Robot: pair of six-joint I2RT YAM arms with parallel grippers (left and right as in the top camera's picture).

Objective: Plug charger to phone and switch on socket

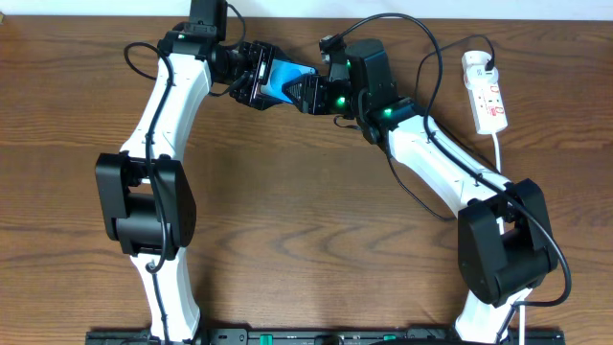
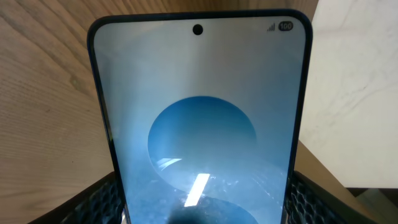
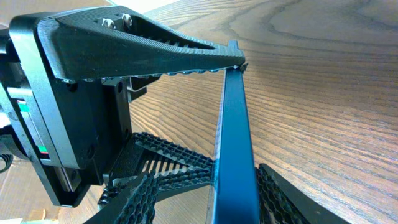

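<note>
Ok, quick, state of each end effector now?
left end effector: shut on the phone.
right end effector: fingers either side of the phone; grip cannot be told.

The phone shows a blue-cyan screen with round, deeper blue shapes inside a dark frame. The table is brown wood grain. At far right, the power strip is white with red switch markings; the charger cable is black.
</note>
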